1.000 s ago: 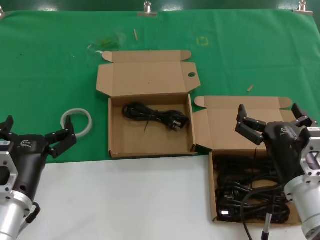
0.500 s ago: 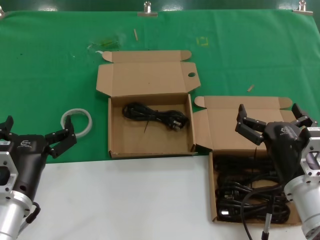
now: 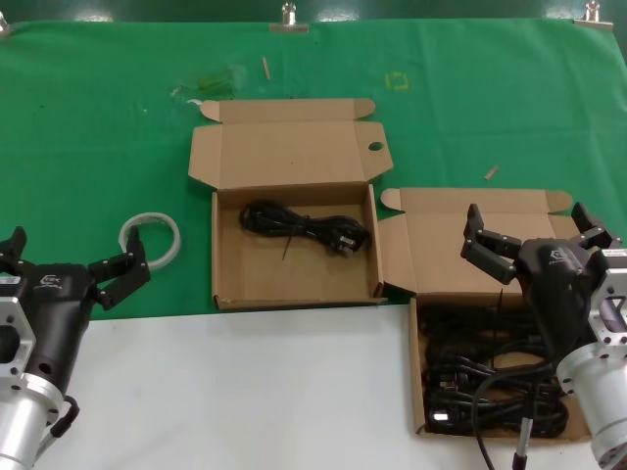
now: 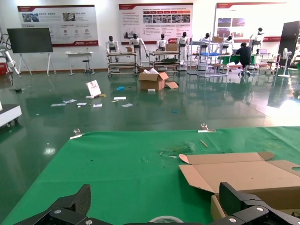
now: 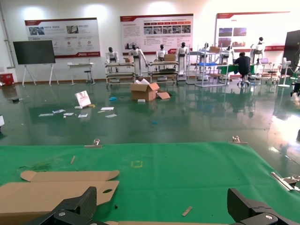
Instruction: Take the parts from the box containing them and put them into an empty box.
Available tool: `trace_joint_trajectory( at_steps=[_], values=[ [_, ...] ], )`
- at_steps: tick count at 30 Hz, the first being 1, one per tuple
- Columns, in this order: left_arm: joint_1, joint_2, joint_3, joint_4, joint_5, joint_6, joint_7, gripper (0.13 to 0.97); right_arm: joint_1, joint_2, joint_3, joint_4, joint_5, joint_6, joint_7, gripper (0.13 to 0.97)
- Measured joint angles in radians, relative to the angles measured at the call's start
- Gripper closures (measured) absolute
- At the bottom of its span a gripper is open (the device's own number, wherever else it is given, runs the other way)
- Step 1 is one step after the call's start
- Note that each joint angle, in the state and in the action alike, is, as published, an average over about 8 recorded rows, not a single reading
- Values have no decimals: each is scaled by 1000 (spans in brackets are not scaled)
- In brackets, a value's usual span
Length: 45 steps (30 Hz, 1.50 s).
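Glossy black cables [image 3: 490,377] heaped in box [image 3: 416,387] at near right edge, one cable [image 3: 306,226] in middle box [image 3: 223,255], right gripper [image 3: 534,235] spread wide above heap, left gripper [image 3: 69,257] wide, near left corner.

Each arm ended in a shiny silver round part, then a black shell with a small pale logo. The left end effector [image 3: 71,262] and right end effector [image 3: 537,237] had black fingers dotted with little silver screws.
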Motion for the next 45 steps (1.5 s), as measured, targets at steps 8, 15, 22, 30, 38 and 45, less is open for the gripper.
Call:
trace_joint_trajectory(
  at_steps=[8,15,22,30,38,45],
  values=[
    [0,0,0,0,0,0,0,132,0,0,0,0,0,0,0,129],
    [0,0,0,0,0,0,0,132,0,0,0,0,0,0,0,129],
    [0,0,0,0,0,0,0,132,0,0,0,0,0,0,0,129],
    [0,0,0,0,0,0,0,132,0,0,0,0,0,0,0,129],
    [0,0,0,0,0,0,0,132,0,0,0,0,0,0,0,129],
    [0,0,0,0,0,0,0,132,0,0,0,0,0,0,0,129]
  ],
)
